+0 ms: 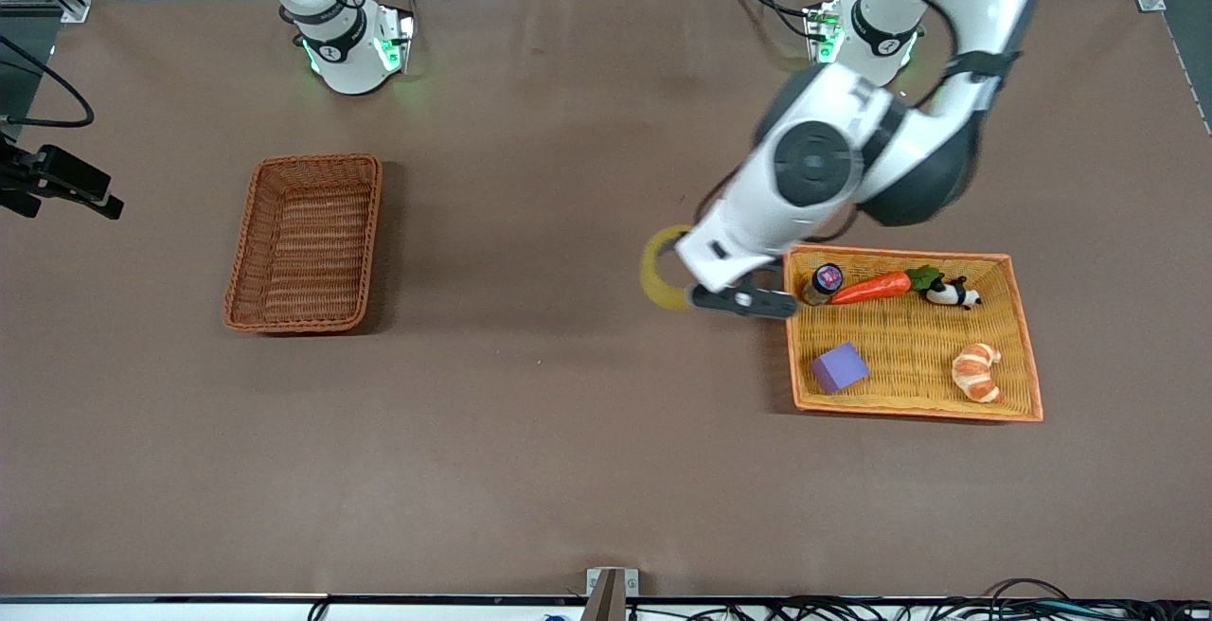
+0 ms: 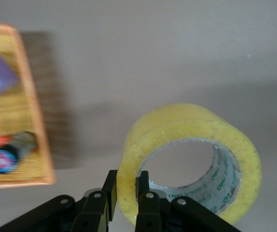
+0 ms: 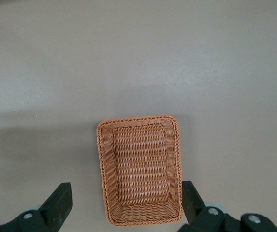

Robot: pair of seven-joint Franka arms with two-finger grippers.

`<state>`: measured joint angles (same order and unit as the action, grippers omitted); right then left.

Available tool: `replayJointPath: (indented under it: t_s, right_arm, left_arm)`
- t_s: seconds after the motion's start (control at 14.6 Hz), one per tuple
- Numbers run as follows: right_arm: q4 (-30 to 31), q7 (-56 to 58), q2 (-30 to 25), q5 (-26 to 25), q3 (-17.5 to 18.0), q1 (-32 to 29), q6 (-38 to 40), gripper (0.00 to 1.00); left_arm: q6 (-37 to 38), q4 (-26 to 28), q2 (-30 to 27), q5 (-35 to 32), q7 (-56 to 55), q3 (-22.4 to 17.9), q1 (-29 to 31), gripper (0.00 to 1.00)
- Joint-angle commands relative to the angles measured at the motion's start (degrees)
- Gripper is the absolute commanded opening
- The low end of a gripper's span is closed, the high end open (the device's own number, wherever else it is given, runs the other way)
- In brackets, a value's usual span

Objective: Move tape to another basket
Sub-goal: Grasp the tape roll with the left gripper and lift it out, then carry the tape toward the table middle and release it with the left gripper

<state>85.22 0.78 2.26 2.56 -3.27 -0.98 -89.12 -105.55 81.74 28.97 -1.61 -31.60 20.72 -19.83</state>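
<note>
Brown surface [image 1: 530, 432] in the front view: the left arm hides part of the tape [image 1: 657, 269], held over bare surface beside the orange tray [image 1: 1027, 346]. Left wrist view: left tool [image 2: 127, 186] pinches the tape's [image 2: 191, 145] wall. Right wrist view: right tool [image 3: 126, 203], fingers spread, hangs over the basket [image 3: 139, 169].

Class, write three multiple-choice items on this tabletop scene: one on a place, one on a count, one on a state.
1. The purple cube lies
A in the orange tray
B in the brown basket
C on bare table

2. Things in the tray:
A three
B five
C seven

3. The tape is
A flat in the tray
B clamped by the left gripper
C in the basket

Key: 1 A, cube sits in the tray; 2 B, cube, croissant, carrot, bottle, panda; 3 B, jaws pinch its wall above bare table.
</note>
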Motion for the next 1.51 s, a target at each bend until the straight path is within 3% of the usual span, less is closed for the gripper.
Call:
replayJointPath:
  t_s: [0.0, 0.21, 0.48, 0.75, 0.82, 0.89, 0.96, 1.23, 1.44]
  right_arm:
    - [1.27, 0.63, -1.21, 0.6, 0.11, -0.25, -0.18, 1.0]
    - [1.27, 0.63, -1.21, 0.6, 0.11, -0.25, -0.18, 1.0]
    - [1.27, 0.63, -1.21, 0.6, 0.11, -0.25, -0.18, 1.0]
    - [1.27, 0.63, -1.21, 0.6, 0.11, -0.25, -0.18, 1.0]
    - [1.27, 0.63, -1.21, 0.6, 0.11, -0.25, -0.18, 1.0]
    - [1.09, 0.89, -1.12, 0.6, 0.11, -0.34, -0.35, 1.0]
    - [1.0, 1.5, -1.12, 0.6, 0.11, -0.34, -0.35, 1.0]
    - [1.0, 3.09, -1.12, 0.43, 0.02, -0.43, -0.35, 1.0]
    - [1.0, 2.39, -1.12, 1.39, 0.19, 0.09, -0.09, 1.0]
  left_arm:
    - [-7.18, -2.82, 5.82, -0.76, -8.7, -1.12, -7.74, 0.0]
    - [-13.1, -5.62, 12.23, -0.85, -13.65, -2.61, -13.37, 0.0]
    - [-19.78, -6.24, 17.07, -0.67, -16.29, -9.72, -21.02, 0.0]
    - [-21.8, -6.33, 20.07, -0.67, -15.77, -10.88, -22.09, 0.04]
    - [-22.85, -6.33, 20.33, -0.76, -15.77, -10.88, -22.18, 0.2]
    - [-23.04, -6.24, 20.34, -0.76, -15.86, -10.88, -22.18, 0.63]
    - [-23.04, -6.24, 20.16, -0.94, -15.69, -11.14, -22.26, 0.99]
    - [-19.72, -6.24, 15.35, -2.59, -15.6, -12.54, -21.39, 1.0]
    - [-12.52, -6.07, 6.04, -7.35, -14.19, -15.0, -18.16, 1.0]
